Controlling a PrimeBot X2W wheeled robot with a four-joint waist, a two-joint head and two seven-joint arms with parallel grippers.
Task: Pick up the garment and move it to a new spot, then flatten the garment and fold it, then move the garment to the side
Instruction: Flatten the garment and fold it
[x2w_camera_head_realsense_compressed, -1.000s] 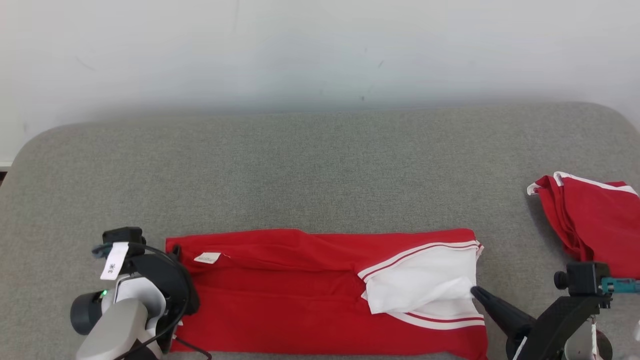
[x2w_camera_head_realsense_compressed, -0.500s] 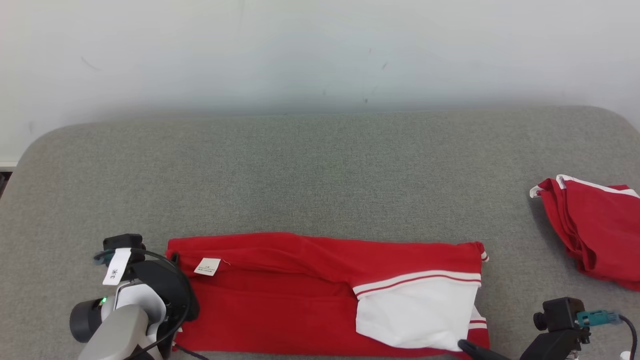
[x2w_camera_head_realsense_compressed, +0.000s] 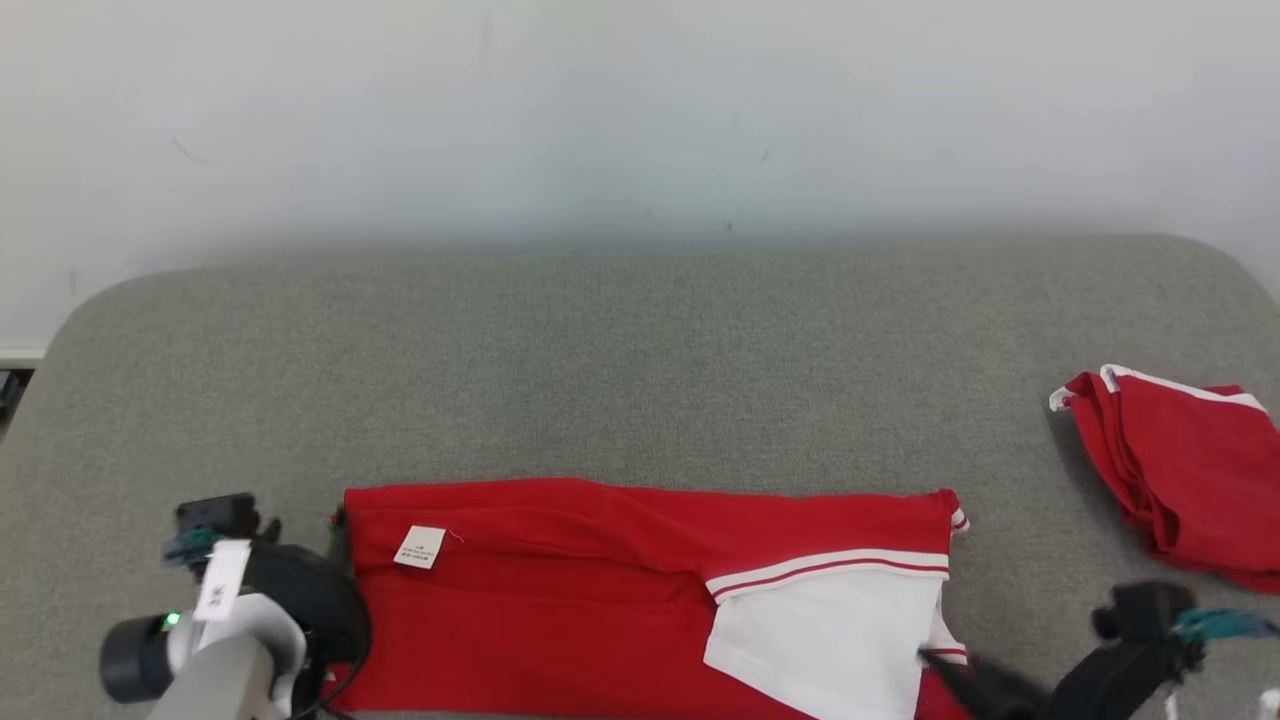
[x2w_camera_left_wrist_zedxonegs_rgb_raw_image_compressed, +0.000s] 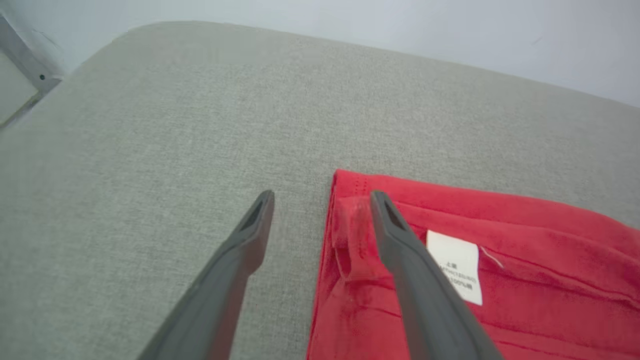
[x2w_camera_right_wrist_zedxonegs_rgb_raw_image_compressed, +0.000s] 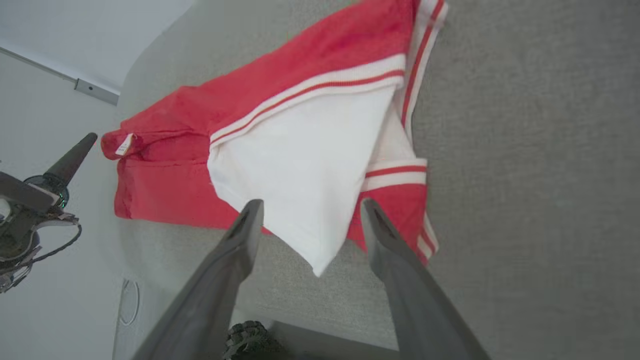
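Observation:
The garment (x2w_camera_head_realsense_compressed: 600, 600) is red with a white panel and lies folded into a long strip along the near edge of the grey table (x2w_camera_head_realsense_compressed: 640, 380). At its left end my left gripper (x2w_camera_left_wrist_zedxonegs_rgb_raw_image_compressed: 322, 197) stands open. One of its fingers (x2w_camera_left_wrist_zedxonegs_rgb_raw_image_compressed: 400, 245) lies over the red corner (x2w_camera_left_wrist_zedxonegs_rgb_raw_image_compressed: 350, 225) beside the white label (x2w_camera_left_wrist_zedxonegs_rgb_raw_image_compressed: 457, 272), the other over bare table. My right gripper (x2w_camera_right_wrist_zedxonegs_rgb_raw_image_compressed: 311, 205) is open above the white panel's (x2w_camera_right_wrist_zedxonegs_rgb_raw_image_compressed: 300, 170) near corner, holding nothing. In the head view the right gripper (x2w_camera_head_realsense_compressed: 960, 668) shows blurred at the garment's right end.
A second red garment with white trim (x2w_camera_head_realsense_compressed: 1180, 470) lies folded at the table's right edge. A pale wall stands behind the table. The table's rounded left corner (x2w_camera_left_wrist_zedxonegs_rgb_raw_image_compressed: 150, 30) is near my left gripper. In the right wrist view the left gripper (x2w_camera_right_wrist_zedxonegs_rgb_raw_image_compressed: 70, 155) shows at the far left.
Both grippers have opened and let go of the garment. The white flap now lies flat. The right gripper drew back toward the near edge, and the head camera shifted a little.

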